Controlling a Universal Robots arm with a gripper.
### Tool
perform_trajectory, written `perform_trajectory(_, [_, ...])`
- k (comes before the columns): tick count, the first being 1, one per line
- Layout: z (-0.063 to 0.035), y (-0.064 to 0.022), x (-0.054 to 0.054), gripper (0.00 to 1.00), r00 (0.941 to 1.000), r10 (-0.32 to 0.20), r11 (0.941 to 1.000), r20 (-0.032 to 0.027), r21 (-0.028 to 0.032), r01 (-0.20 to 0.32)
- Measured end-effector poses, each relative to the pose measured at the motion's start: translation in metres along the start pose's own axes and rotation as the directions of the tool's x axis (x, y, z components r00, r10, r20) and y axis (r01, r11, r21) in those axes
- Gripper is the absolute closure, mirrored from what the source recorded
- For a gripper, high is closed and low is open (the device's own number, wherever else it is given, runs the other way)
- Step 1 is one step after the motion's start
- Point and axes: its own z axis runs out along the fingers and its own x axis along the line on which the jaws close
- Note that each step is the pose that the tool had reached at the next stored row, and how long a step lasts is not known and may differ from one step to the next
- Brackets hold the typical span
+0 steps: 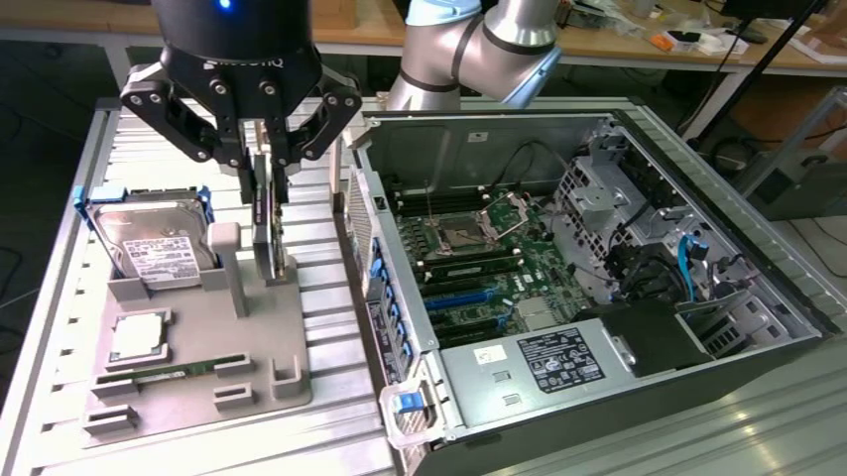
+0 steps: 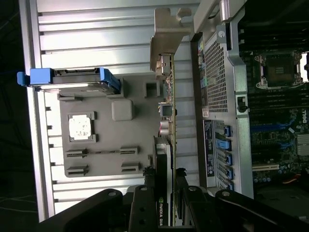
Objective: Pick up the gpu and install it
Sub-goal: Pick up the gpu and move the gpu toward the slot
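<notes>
The gpu [image 1: 270,223] is a thin dark card standing on edge over the grey holder tray [image 1: 258,342], at the exterior view's left. My gripper [image 1: 265,164] comes down from above and is shut on its upper edge, one finger on each face. In the wrist view the gpu [image 2: 166,121] runs edge-on away from the fingers [image 2: 149,181], with its pale metal bracket [image 2: 166,29] at the far end. I cannot tell whether its lower edge still rests in the tray's upright stand.
The tray also holds a hard drive in a blue caddy [image 1: 153,243], a processor chip [image 1: 137,335] and a green memory stick [image 1: 173,372]. The open computer case [image 1: 741,297] lies at the exterior view's right, motherboard [image 1: 483,258] exposed, its near wall [image 1: 364,238] close beside the card.
</notes>
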Motion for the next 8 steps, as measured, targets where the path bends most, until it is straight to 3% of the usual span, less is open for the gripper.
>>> perform_trajectory(8, [0.0001, 0.0003, -0.0035, 0.73, 1.0, 0.0, 1.0, 0.0, 0.0, 0.0])
